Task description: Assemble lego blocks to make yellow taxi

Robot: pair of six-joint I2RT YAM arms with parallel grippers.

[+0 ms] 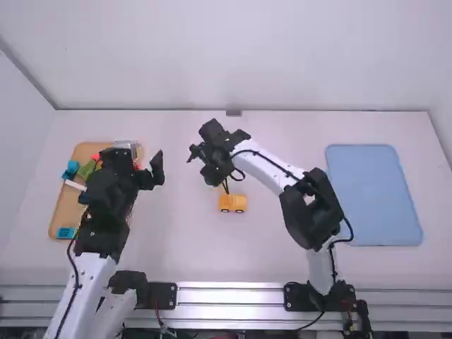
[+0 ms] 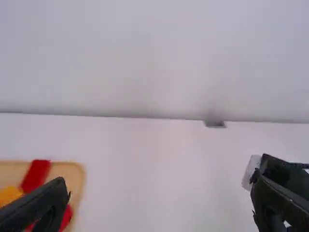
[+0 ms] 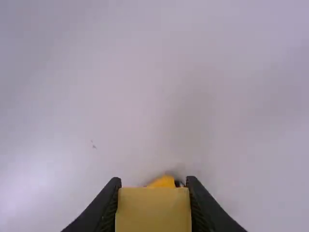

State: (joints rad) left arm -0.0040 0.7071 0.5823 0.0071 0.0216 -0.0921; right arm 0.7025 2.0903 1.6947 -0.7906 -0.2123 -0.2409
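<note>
On the white table [image 1: 183, 258], to the right: blue mat [image 1: 373, 194]. To the left: wooden tray [image 1: 59, 212] of colored blocks. By the tray: left gripper [image 1: 138, 161], spread wide. Near the middle: right gripper [image 1: 213, 169], close to yellow toy car [image 1: 233, 203]. Between its fingers [image 3: 112, 205]: yellow block [image 3: 154, 210].

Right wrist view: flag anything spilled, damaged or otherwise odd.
Small dark specks mar the white table; dirt or scratches, I can't tell. Nothing else stands out: the yellow block sits squarely between the fingers of the right gripper.
</note>
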